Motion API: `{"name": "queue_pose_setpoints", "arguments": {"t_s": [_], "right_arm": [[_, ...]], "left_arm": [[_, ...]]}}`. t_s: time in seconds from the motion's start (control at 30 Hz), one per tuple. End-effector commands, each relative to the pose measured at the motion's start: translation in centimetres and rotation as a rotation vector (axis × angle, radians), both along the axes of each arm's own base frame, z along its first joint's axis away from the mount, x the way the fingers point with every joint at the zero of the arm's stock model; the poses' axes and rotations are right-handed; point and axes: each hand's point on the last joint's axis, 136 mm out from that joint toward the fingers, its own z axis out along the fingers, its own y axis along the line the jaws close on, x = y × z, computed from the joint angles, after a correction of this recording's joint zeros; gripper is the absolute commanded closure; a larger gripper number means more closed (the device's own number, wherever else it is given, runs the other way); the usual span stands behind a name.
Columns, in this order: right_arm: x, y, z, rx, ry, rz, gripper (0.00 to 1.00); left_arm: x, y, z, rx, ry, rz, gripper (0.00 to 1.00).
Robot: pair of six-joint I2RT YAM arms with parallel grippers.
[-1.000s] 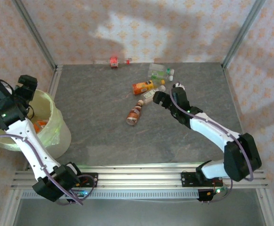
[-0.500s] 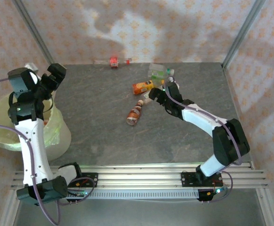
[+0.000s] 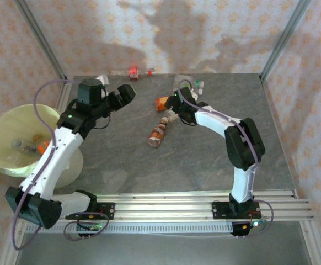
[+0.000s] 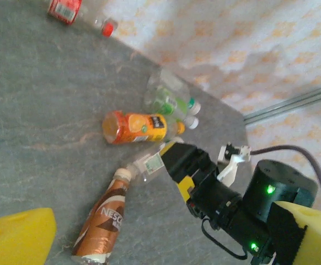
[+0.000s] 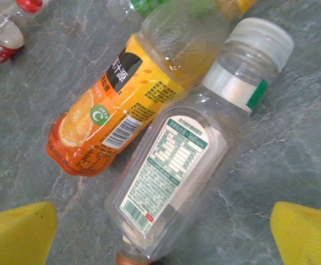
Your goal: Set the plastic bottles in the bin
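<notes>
Toward twelve o'clock on the tabletop (image 3: 122, 160), straddles clear bottle (image 5: 177, 165) with right pincer (image 5: 163, 234) wide for grasping; carries left pincer (image 3: 123, 94) wide, empty.

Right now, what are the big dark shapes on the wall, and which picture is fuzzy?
Top view: soft grey shadows fall on the back wall. Left wrist view: slightly blurry, the orange bottle looks soft. Right wrist view: sharp, the label on the clear bottle shows crisply.

white arms (image 3: 55, 157) w/ black joints (image 3: 240, 146), purple cables (image 3: 36, 98), yellow finger pads (image 5: 17, 232), green leds (image 4: 268, 189).
</notes>
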Motion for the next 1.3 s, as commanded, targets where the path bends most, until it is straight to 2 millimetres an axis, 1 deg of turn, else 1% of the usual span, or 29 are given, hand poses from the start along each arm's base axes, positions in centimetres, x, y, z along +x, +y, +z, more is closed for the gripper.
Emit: {"name": "queue_pose_setpoints", "arguments": {"t_s": [0.0, 0.13, 0.3, 0.43, 0.5, 0.63, 0.8, 0.87, 0.97, 1.13, 1.2, 1.27], "right_arm": [[0.3, -0.7, -1.8, -0.024, 0.048, -0.105, 0.01], [1.2, 0.2, -2.7, -0.031, 0.06, -0.101, 0.01], [2.0, 1.4, -4.4, -0.029, 0.102, -0.072, 0.01], [1.9, 0.7, -6.0, -0.053, 0.135, -0.121, 0.0], [1.9, 0.5, -6.2, -0.06, 0.135, -0.127, 0.05], [2.1, 0.1, -5.8, -0.077, 0.115, -0.135, 0.14], [1.9, -1.8, -5.2, -0.07, 0.08, -0.195, 0.23], [1.7, -2.9, -4.9, -0.07, 0.068, -0.22, 0.24], [1.3, -4.0, -4.8, -0.073, 0.068, -0.219, 0.24], [-0.3, -5.6, -4.8, -0.081, 0.065, -0.186, 0.28], [-0.6, -5.3, -4.0, -0.052, 0.02, -0.131, 0.28], [-1.0, -4.8, -2.7, -0.036, -0.047, -0.057, 0.3]], "left_arm": [[1.2, 0.1, -1.3, 0.011, 0.006, 0.062, 0.0], [1.4, -0.2, -2.4, 0.034, 0.039, 0.066, 0.0], [1.1, 0.4, -3.4, 0.059, 0.06, 0.096, 0.0], [0.9, 1.1, -3.8, 0.074, 0.079, 0.133, 0.0], [0.9, 1.3, -4.0, 0.082, 0.085, 0.138, 0.0], [0.9, 1.4, -4.2, 0.091, 0.093, 0.146, 0.0], [1.3, 1.1, -4.7, 0.093, 0.114, 0.136, 0.0], [1.6, 0.9, -4.9, 0.09, 0.122, 0.13, 0.0], [2.0, 0.5, -5.0, 0.083, 0.129, 0.119, 0.0], [2.6, -0.2, -5.2, 0.065, 0.133, 0.101, 0.0], [2.8, -0.6, -5.1, 0.057, 0.131, 0.088, 0.0], [3.0, -1.1, -5.2, 0.056, 0.129, 0.073, 0.0]]}}
